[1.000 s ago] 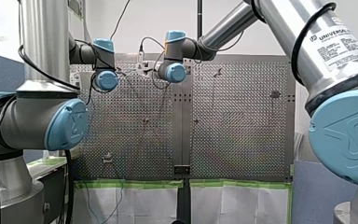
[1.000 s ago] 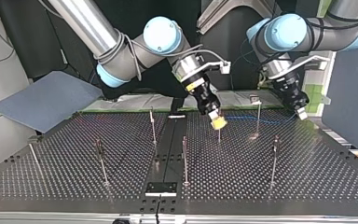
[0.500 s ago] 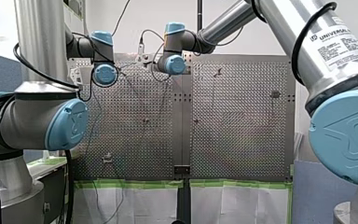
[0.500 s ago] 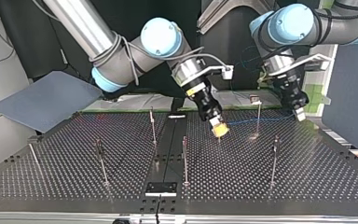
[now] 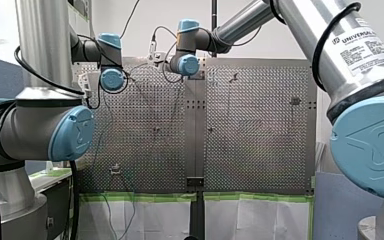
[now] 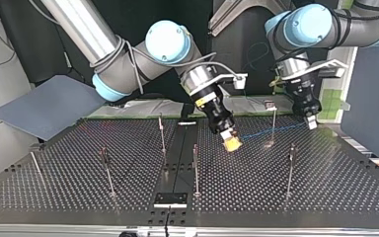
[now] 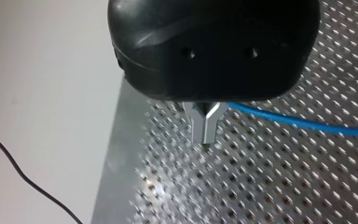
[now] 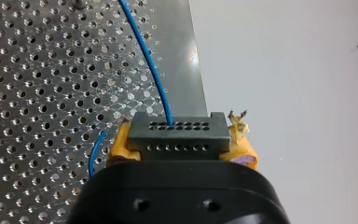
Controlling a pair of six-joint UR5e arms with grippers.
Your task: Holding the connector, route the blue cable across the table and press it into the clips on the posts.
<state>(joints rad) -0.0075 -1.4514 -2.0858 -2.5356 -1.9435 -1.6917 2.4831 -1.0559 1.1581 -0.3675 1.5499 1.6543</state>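
In the right wrist view my right gripper [image 8: 179,149] has its yellow pads shut on a dark grey connector [image 8: 177,133], and the blue cable [image 8: 144,56] leaves the connector's top. The top view shows my right gripper [image 6: 233,143] low over the perforated table [image 6: 325,197], near the middle. From there the blue cable [image 6: 271,130] runs past a thin post [image 6: 274,123] to my left gripper [image 6: 310,121]. In the left wrist view the metal fingers of my left gripper [image 7: 206,137] are shut, with the blue cable [image 7: 307,123] coming out sideways at their base.
Several thin posts stand on the table, such as one [image 6: 162,133] at the back middle, one [image 6: 195,168] near the centre strip and one [image 6: 290,168] at the top view's right. A grey sheet [image 6: 49,106] lies off the table's left corner.
My right gripper has come up and toward the camera in the top view with the connector. My left gripper has shifted a little to that view's left, and the cable between them slopes more.
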